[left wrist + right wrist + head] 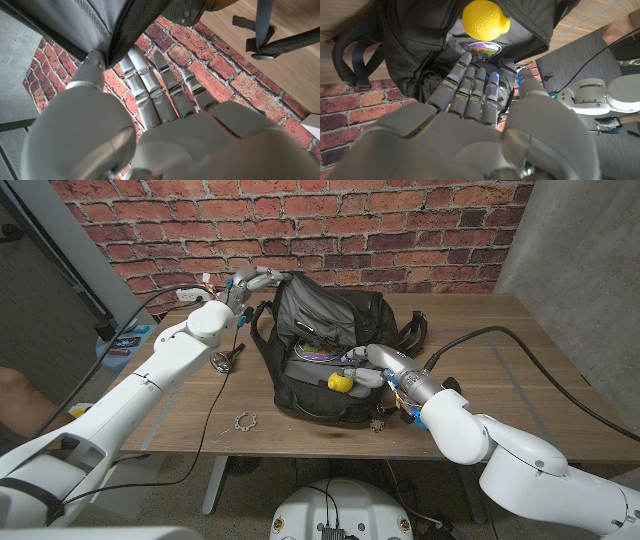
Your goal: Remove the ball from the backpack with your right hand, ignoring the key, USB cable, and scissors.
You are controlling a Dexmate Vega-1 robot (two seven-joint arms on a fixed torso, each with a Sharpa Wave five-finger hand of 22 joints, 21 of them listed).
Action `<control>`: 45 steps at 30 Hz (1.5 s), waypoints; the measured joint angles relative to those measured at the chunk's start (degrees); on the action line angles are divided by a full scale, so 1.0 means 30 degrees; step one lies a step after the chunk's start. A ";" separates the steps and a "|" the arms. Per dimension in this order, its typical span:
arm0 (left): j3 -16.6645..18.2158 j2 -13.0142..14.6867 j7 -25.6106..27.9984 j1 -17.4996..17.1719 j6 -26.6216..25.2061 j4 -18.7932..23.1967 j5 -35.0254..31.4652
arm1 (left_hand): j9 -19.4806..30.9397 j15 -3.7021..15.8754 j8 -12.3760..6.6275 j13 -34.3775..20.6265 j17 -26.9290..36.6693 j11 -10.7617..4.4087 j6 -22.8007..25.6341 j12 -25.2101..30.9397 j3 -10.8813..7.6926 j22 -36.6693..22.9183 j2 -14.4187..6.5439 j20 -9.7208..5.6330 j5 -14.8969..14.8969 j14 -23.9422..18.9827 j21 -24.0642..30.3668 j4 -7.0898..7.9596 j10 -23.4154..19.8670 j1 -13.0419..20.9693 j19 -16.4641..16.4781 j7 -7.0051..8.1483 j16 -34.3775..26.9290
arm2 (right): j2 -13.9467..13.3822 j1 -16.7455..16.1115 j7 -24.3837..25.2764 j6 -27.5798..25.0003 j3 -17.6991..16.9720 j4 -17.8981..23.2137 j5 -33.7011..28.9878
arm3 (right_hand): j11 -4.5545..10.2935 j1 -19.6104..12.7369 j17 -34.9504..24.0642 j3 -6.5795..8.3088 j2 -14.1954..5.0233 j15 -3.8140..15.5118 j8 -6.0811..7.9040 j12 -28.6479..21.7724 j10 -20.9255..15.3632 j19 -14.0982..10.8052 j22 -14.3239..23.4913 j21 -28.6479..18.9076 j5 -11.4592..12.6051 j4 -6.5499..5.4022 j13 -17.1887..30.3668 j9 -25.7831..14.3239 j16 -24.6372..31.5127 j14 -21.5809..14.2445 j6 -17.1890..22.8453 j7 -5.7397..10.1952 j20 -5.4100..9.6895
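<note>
1. Ball (340, 381): yellow, lying in the open mouth of the backpack (330, 310), just ahead of my right fingertips. In my right wrist view the ball (483, 19) sits beyond my fingers (470, 87), apart from them, with a purple-and-white round label on the lining between the two.
2. Right hand (378, 366): reaching into the backpack opening from the side, fingers extended and held close together, nothing in them. The hand is released; no contact with the ball is visible.
3. Left hand (252, 281): at the far top edge of the backpack. In my left wrist view my fingers (150, 82) are straight and my thumb is against the zippered edge of the bag (75, 25). I cannot tell whether the fabric is actually pinched there.
4. Backpack: black and grey, lying on the wooden table (520, 380), main compartment unzipped and facing up.
5. Beside my left forearm, on the table: a small metal object (226, 360); nearer the table edge, a small ring-shaped metal item (245, 421).
6. Near my right wrist, at the backpack's lower corner: a small dark item (378, 423), too small to identify.
</note>
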State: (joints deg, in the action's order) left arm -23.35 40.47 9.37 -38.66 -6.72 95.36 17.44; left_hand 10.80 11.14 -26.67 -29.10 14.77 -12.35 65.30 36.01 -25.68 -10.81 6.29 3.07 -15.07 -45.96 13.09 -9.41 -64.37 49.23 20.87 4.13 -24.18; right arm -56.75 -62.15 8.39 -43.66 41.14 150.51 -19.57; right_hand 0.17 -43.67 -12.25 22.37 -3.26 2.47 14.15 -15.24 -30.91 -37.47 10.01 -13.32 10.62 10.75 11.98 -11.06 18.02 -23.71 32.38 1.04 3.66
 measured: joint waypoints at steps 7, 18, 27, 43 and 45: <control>0.0006 -0.0088 0.0017 0.0004 -0.0014 -0.0107 0.0086 | 0.0000 0.0000 0.0137 0.0001 -0.0001 0.0000 0.0000 0.0000 0.0000 0.0001 0.0001 0.0000 0.0000 0.0000 0.0000 0.0000 0.0000 0.0000 0.0000 0.0001 0.0000 | 0.0236 0.0374 -0.1003 -0.0108 0.0407 -0.0272 -0.1500 | 0.0060 -0.0251 -0.0001 0.0000 0.0050 0.0017 -0.0167 0.0073 -0.0060 -0.0228 0.0003 0.0000 0.0000 0.0000 0.0000 0.0000 0.0100 -0.0168 0.0062 0.0060 -0.0028; -0.0028 -0.0339 0.0138 0.0130 -0.0007 -0.0477 0.0407 | 0.0000 0.0000 0.0163 -0.0089 -0.0002 0.0101 -0.0045 -0.0069 0.0000 0.0003 0.0000 0.0000 0.0001 0.0000 0.0000 0.0000 -0.0101 0.0000 0.0000 -0.0043 0.0000 | 0.1368 0.1714 -0.2772 -0.0210 0.1686 -0.1239 -0.3894 | 0.0268 -0.0666 -0.0003 -0.0016 0.0178 0.0055 -0.0167 0.0073 -0.0270 -0.0368 0.0001 0.0001 0.0000 -0.0017 0.0000 0.0001 0.0101 -0.0326 0.0215 0.0238 -0.0020; -0.0044 -0.0482 0.0198 0.0141 0.0146 -0.0678 0.0600 | 0.0093 0.0000 0.0163 -0.0087 -0.0003 0.0101 -0.0044 -0.0141 0.0000 0.0004 0.0000 0.0000 -0.0074 0.0000 0.0000 0.0000 -0.0101 0.0000 0.0000 -0.0041 0.0000 | 0.2069 0.2093 -0.3979 -0.0201 0.2166 -0.1769 -0.5640 | 0.0707 -0.1006 -0.0053 -0.0135 0.0301 0.0055 -0.0167 0.0072 -0.0501 -0.0398 0.0000 0.0001 0.0000 -0.0135 0.0000 0.0001 0.0101 -0.0327 0.0359 0.0652 0.0010; 0.0075 -0.0698 0.0437 0.0022 0.0393 -0.0876 0.0966 | 0.0091 -0.0105 0.0274 -0.0178 0.0094 0.0101 -0.0034 -0.0214 -0.0001 0.0006 0.0000 0.0036 -0.0074 0.0106 0.0000 0.0000 -0.0101 0.0000 -0.0036 -0.0046 0.0000 | 0.3379 0.1959 -0.5799 -0.0073 0.2460 -0.2172 -0.7706 | 0.0706 -0.1155 -0.0140 -0.0214 0.0300 0.0092 -0.0167 0.0158 -0.0500 -0.0397 -0.0002 0.0001 0.0000 -0.0215 0.0001 0.0001 0.0281 -0.0571 0.0360 0.0647 0.0009; 0.0090 -0.0708 0.0439 0.0006 0.0487 -0.0897 0.1069 | 0.0091 -0.0104 0.0274 -0.0178 0.0073 0.0101 -0.0004 -0.0214 0.0000 0.0006 0.0000 0.0036 -0.0074 0.0106 0.0000 0.0000 -0.0101 0.0000 -0.0036 -0.0075 0.0080 | 0.3701 0.1901 -0.5982 -0.0057 0.2562 -0.2277 -0.7935 | 0.0705 -0.1159 -0.0141 -0.0214 0.0295 0.0090 -0.0167 0.0158 -0.0500 -0.0396 -0.0002 0.0001 0.0000 -0.0215 0.0001 0.0001 0.0298 -0.0573 0.0360 0.0647 0.0009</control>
State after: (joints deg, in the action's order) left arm -23.08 38.35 10.68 -38.64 -5.26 92.67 20.65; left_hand 11.07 10.83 -25.84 -29.63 14.99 -12.05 65.29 35.37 -25.68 -10.79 6.29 3.18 -15.29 -45.64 13.09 -9.41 -64.68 49.23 20.77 3.90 -23.94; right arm -45.65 -56.44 -9.56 -43.83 48.82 143.68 -43.38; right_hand 2.28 -47.15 -12.67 21.73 -2.38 2.74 13.65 -14.77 -32.40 -38.66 10.01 -13.31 10.62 10.10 11.98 -11.05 18.92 -25.43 33.46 2.98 3.68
